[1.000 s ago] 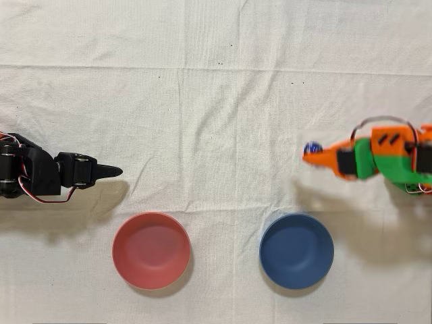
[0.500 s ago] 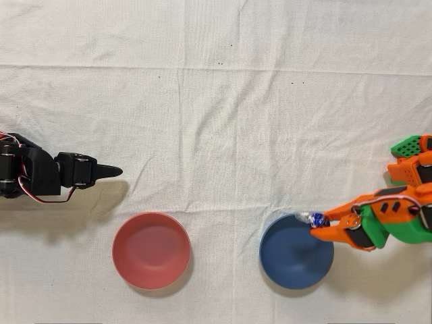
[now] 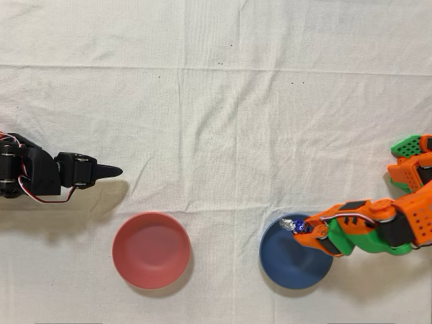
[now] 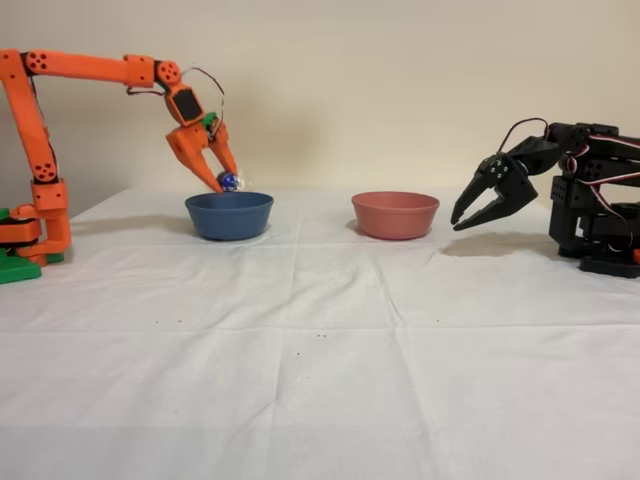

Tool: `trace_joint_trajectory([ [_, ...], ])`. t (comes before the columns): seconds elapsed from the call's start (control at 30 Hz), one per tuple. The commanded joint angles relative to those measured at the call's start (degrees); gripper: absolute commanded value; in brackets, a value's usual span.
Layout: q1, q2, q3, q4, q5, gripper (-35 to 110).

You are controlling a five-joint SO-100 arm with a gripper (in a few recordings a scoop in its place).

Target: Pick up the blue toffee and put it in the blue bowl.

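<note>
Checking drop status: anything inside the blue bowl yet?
Nothing rests in the blue bowl: the floor that shows is bare. The blue toffee hangs above its rim, gripped in the orange gripper. The jaws cover part of the floor in the overhead view.

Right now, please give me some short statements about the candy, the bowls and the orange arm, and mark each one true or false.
1. The gripper holds the blue toffee. True.
2. The blue toffee lies on the cloth between the two bowls. False: in the fixed view it hangs in the gripper just above the rim of the blue bowl.
3. The red bowl has a candy in it. False: nothing lies in it.
4. In the overhead view the blue bowl is to the right of the red bowl. True.
5. The black arm reaches over the blue bowl. False: it stands idle, nearer the red bowl.
</note>
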Motion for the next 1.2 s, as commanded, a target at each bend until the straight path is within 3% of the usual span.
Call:
trace_joint_trajectory([
  [0.0, -2.02, -2.29, -6.50, -0.62, 0.62, 11],
  [0.4, -7.47, -7.56, -12.22, 0.53, 4.48, 12],
  [0.8, -5.98, -9.67, -15.82, 3.69, 6.06, 40],
  [1.17, -3.34, -4.48, -18.72, 6.94, 8.44, 38],
])
